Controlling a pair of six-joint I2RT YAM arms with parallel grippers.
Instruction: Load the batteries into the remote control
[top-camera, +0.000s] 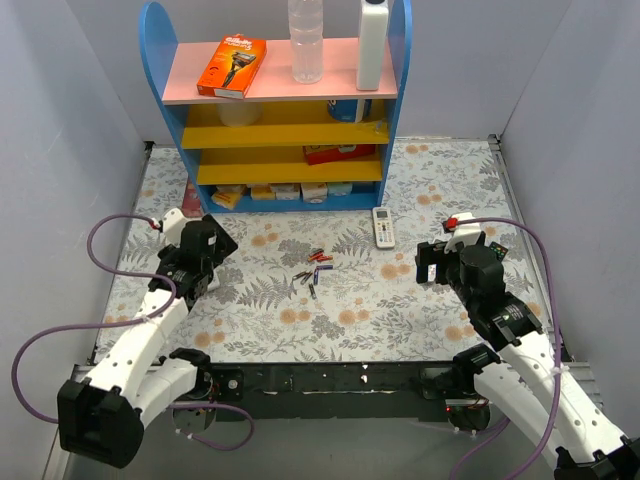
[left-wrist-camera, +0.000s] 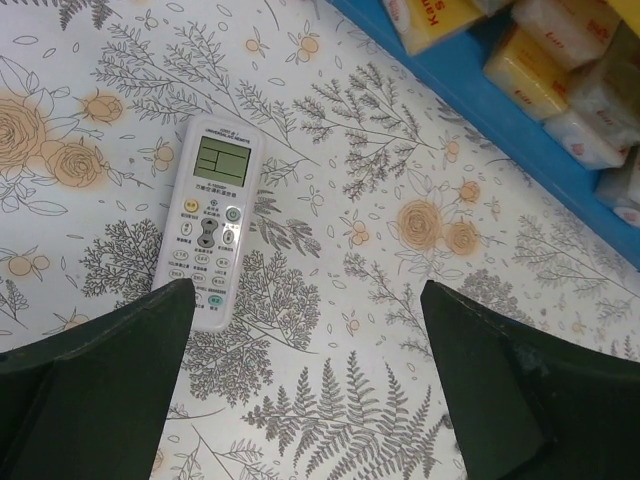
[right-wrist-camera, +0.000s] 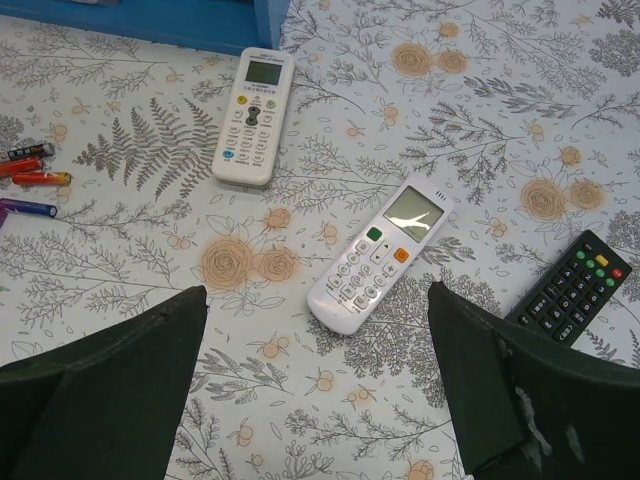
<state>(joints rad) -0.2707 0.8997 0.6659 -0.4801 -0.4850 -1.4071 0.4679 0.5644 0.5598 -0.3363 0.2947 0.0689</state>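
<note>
Left gripper (left-wrist-camera: 308, 300) fills the near edge of its wrist view, dark fingers spread wide, nothing between them. Right gripper (right-wrist-camera: 318, 295) is the same: jaws fully apart, holding nothing. Both hover over the floral-covered bench (top-camera: 440, 190). Batteries (top-camera: 313, 270) lie loose mid-bench between the arms. The right wrist view catches four at its left edge: a dark cell (right-wrist-camera: 30, 151), two red-orange ones and a blue one. A long slim black bar-type remote control can be picked out at the right of the right wrist view. Left wrist view shows a white screen remote (left-wrist-camera: 208, 225) face up, with print under its screen too small to read. The top view shows just one end of this one. Right wrist view shows a white remote by the shelf (right-wrist-camera: 253, 115), a tilted white remote (right-wrist-camera: 378, 258) with green and orange keys, and a black remote (right-wrist-camera: 572, 290). Of those three, the top view shows the one by the shelf and a corner of the black one. The blue shelf unit (top-camera: 395, 120) carries an orange razor box (top-camera: 232, 66), a clear bottle (top-camera: 306, 40) and a white bottle (top-camera: 372, 45) on its pink top board. The box's brand lettering is too small to read surely. A red box (top-camera: 325, 153) sits lower down. Yellow and white packs (left-wrist-camera: 530, 70) are on the bottom board, their red lettering cut off and unreadable.
</note>
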